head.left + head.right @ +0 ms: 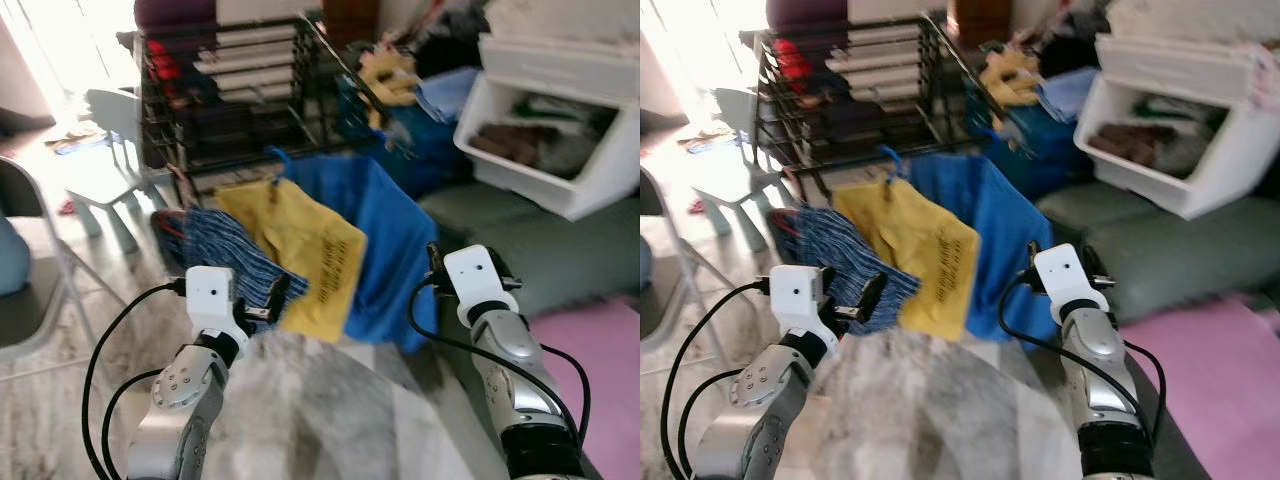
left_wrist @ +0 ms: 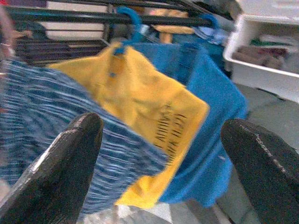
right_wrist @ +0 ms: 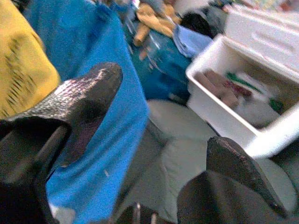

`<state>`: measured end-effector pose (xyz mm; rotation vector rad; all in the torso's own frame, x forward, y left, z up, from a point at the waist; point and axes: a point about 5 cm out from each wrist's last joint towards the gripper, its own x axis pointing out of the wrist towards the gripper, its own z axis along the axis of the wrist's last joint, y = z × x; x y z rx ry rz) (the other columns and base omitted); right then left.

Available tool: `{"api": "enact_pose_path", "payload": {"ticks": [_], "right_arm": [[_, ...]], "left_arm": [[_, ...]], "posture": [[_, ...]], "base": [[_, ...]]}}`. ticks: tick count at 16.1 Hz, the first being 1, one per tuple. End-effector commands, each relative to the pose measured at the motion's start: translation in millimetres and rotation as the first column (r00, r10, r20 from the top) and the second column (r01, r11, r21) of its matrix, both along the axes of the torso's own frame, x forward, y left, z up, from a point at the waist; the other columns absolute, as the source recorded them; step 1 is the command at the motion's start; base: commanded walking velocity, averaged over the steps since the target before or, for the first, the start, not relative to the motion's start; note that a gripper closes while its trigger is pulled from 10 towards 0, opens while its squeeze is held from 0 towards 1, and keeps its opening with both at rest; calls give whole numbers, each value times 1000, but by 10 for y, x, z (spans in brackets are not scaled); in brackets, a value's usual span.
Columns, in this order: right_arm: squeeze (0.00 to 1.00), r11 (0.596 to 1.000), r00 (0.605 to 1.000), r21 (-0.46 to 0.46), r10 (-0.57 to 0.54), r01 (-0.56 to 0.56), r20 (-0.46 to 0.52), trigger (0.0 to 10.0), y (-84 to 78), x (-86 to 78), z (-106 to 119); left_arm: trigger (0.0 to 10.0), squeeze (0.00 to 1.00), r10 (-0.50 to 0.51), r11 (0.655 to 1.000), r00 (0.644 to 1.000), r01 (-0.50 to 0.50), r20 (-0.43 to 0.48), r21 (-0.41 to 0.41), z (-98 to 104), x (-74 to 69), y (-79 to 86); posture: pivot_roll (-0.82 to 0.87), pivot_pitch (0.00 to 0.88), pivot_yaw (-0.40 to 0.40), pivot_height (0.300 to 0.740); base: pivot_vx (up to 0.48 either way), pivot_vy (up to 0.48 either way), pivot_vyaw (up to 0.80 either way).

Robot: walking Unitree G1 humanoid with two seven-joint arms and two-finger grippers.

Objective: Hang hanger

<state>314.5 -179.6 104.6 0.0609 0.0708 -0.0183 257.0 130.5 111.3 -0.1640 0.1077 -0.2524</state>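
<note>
Both grippers are spread wide and holding nothing, left gripper (image 2: 161, 154) facing the striped blue knit (image 1: 225, 260), right gripper (image 3: 154, 140) by the blue cloth (image 1: 385, 240). Yellow shirt's blue hanger (image 2: 127, 21) is hooked on the black wire rack (image 1: 235, 95).

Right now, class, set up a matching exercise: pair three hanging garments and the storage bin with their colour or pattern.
Column 1:
1. garment nearest the left gripper
2. middle garment
3. garment in front of the right gripper
4. storage bin

Column 2:
A. white
B. plain blue
C. yellow with dark print
D. blue striped weave

Pairs:
1-D: striped garment
2-C: yellow garment
3-B: blue garment
4-A: storage bin
</note>
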Motion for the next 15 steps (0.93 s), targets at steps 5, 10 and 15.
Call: {"api": "enact_pose_path", "payload": {"ticks": [5, 10, 15], "right_arm": [[0, 999, 999, 13, 38, -39, 19, 10000, 130, 20, 35], [0, 999, 999, 8, 37, -37, 15, 10000, 124, 7, 21], [0, 999, 999, 7, 43, -43, 16, 10000, 138, 24, 21]], "left_arm": [[10000, 0, 26, 999, 999, -25, -23, 26, -27, 3, 87], [10000, 0, -7, 997, 1000, 7, -6, 76, -13, -4, 30], [10000, 0, -18, 999, 1000, 18, 17, 35, 39, 11, 37]], "posture": [[-68, 0, 4, 740], [-64, 0, 1, 740], [-60, 0, 1, 740]], "base": [[0, 468, 0], [0, 191, 0], [0, 0, 0]]}}
